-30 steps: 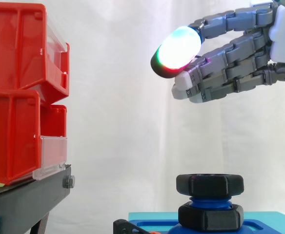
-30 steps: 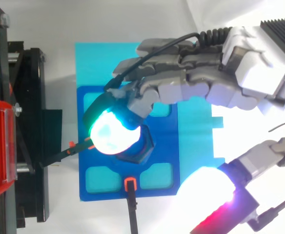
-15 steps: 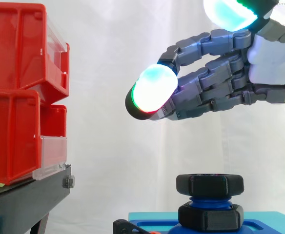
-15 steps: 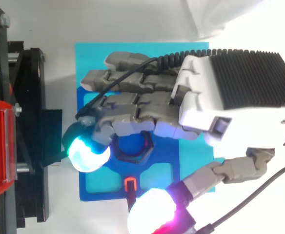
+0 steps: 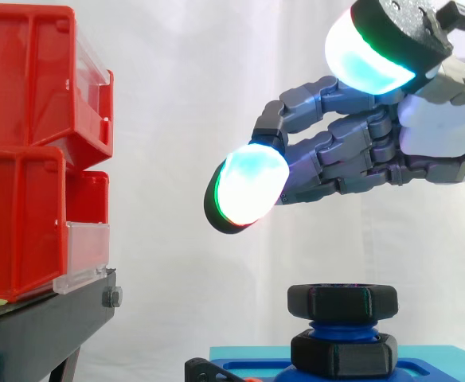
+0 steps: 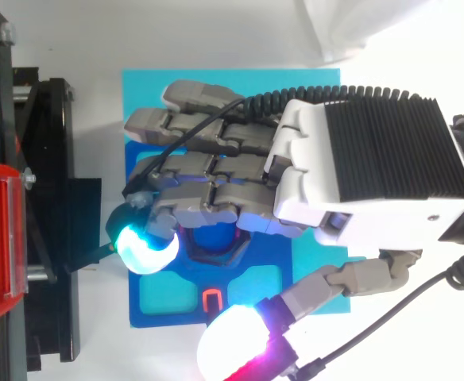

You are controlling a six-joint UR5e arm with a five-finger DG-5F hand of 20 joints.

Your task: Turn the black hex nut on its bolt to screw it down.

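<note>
1. Black hex nut (image 5: 342,301) sits at the top of a blue bolt (image 5: 341,327). The bolt stands on a blue fixture (image 6: 162,290) over a cyan base (image 5: 431,356). A lower nut (image 5: 342,353) sits on the same thread, with a short gap between the two.
2. Hand (image 5: 443,143) hangs above the hex nut, well apart from it. Its fingers are loosely bent and spread, grasping nothing.
3. Deciding relation: the hex nut lies straight below the fingers. One glowing fingertip (image 5: 244,189) reaches past it toward the red bins (image 5: 25,159), and the thumb pad (image 5: 372,52) is raised higher.
4. Bolt's long axis is vertical, thread end pointing up at the hand. The hex nut lies flat across it, with its flats facing sideways.
5. Judgement: the next move calls for a straight descent along that axis. From above, the hand covers most of the hex nut, so centring looks fair but is unconfirmed.
</note>
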